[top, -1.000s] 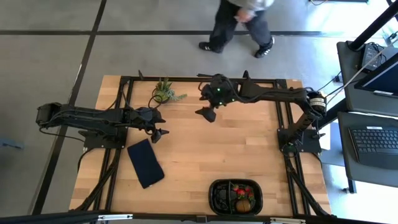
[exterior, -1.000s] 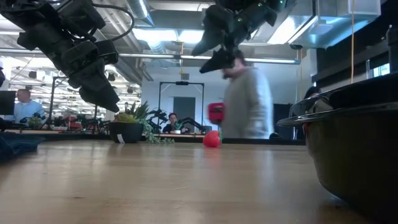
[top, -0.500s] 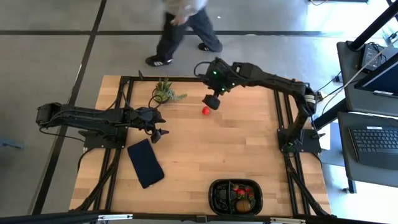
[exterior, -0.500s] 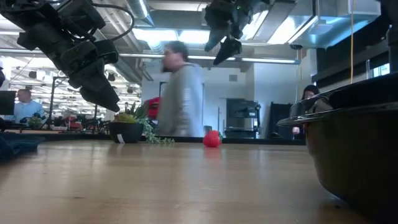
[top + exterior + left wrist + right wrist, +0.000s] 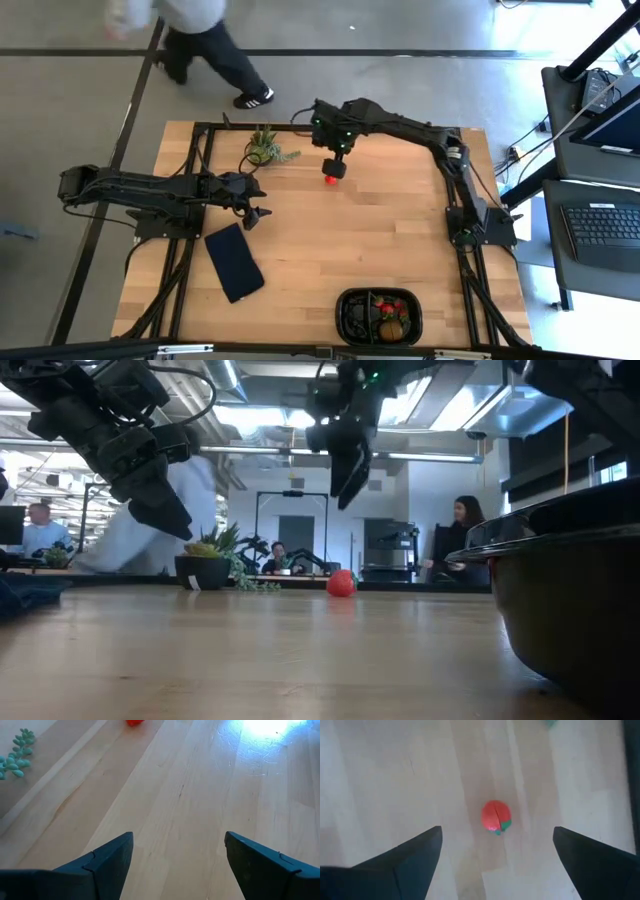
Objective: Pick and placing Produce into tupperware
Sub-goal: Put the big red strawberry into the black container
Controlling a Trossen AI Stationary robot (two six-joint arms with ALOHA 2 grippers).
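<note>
One red strawberry-like fruit lies loose on the wooden table near its far edge, also seen in the low view. My right gripper hangs open above it, pointing down, well clear of the table. In the right wrist view the fruit shows between the spread fingers. The black tupperware sits at the near edge, holding red pieces and a brown kiwi. My left gripper waits open over the table's left part.
A spiky green potted plant stands at the far edge, left of the fruit. A flat navy slab lies near my left gripper. A person walks on the floor beyond the far edge. Bare wood stretches between fruit and tupperware.
My right arm's wrist has swung toward the table's far left, and the gripper has tipped from a slant to pointing straight down over the red fruit. The fruit has stayed where it was. The person beyond the far edge has walked leftward.
</note>
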